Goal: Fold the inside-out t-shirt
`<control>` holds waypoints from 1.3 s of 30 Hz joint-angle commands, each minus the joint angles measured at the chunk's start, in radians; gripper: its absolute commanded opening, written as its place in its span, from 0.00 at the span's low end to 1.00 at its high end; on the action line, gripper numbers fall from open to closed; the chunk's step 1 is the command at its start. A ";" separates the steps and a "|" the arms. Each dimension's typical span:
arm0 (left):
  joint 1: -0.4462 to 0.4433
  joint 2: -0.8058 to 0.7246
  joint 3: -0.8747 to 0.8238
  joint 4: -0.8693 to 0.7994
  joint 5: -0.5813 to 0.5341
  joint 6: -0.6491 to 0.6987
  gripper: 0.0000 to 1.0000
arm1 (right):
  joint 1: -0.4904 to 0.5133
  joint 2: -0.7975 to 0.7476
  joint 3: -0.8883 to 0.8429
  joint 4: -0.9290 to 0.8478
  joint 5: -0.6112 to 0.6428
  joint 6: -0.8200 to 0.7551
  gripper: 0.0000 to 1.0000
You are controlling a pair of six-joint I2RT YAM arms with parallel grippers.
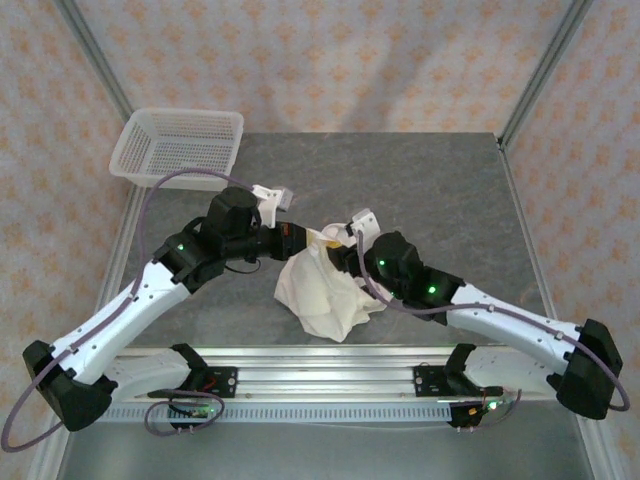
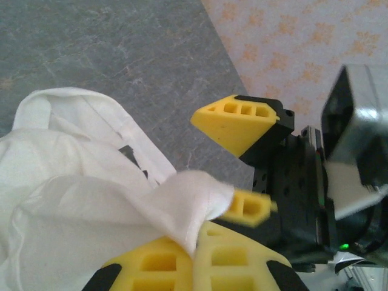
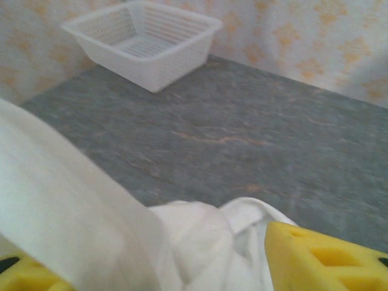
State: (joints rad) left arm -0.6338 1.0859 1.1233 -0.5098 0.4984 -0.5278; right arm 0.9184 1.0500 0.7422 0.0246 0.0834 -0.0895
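The right gripper (image 3: 154, 264) shows its 2 yellow fingers (image 3: 327, 260) at the bottom corners of the view, standing well apart. Between them lies the cream-white t-shirt (image 3: 200, 242), bunched into soft folds. 1 broad, smooth band of its cloth runs from the left edge down over the left finger. Beyond the cloth stretches the grey mottled table (image 3: 242, 133). Toward its far left sits a white mesh basket (image 3: 142, 42), upright, close to the patterned wallpaper (image 3: 315, 36).
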 commanded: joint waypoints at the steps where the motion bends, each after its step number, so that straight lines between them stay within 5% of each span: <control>1: 0.003 -0.040 0.041 -0.128 -0.087 0.084 0.00 | -0.012 -0.050 0.039 -0.186 0.022 0.145 0.55; 5: 0.003 -0.040 0.047 -0.205 -0.141 0.133 0.00 | -0.014 -0.123 0.032 -0.359 -0.166 0.369 0.53; 11: 0.003 -0.030 0.033 -0.184 -0.128 0.130 0.00 | -0.062 -0.245 -0.128 -0.447 -0.092 0.482 0.34; 17: 0.005 -0.029 0.020 -0.185 -0.146 0.141 0.00 | -0.083 -0.333 -0.156 -0.495 -0.110 0.432 0.00; 20: 0.005 -0.017 0.006 -0.159 -0.116 0.132 0.00 | -0.083 -0.368 -0.142 -0.410 -0.218 0.368 0.00; 24: 0.003 -0.014 -0.007 -0.117 -0.066 0.137 0.00 | -0.081 -0.366 -0.111 -0.210 -0.364 0.248 0.53; 27: 0.003 -0.016 -0.010 -0.101 -0.028 0.157 0.00 | -0.081 -0.263 -0.034 -0.160 -0.420 0.094 0.66; 35: 0.001 -0.026 -0.006 -0.098 0.004 0.177 0.00 | -0.081 0.052 0.168 -0.169 -0.620 -0.135 0.69; 37: 0.000 -0.029 -0.006 -0.092 0.002 0.171 0.00 | -0.081 0.101 0.191 -0.145 -0.564 -0.093 0.60; 39: 0.000 -0.033 -0.007 -0.087 -0.005 0.160 0.00 | -0.082 0.111 0.200 -0.138 -0.526 -0.071 0.38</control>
State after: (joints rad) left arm -0.6346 1.0714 1.1221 -0.6361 0.4828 -0.3748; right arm 0.8387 1.1557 0.9039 -0.1551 -0.4515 -0.1539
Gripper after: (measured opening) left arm 0.041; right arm 0.472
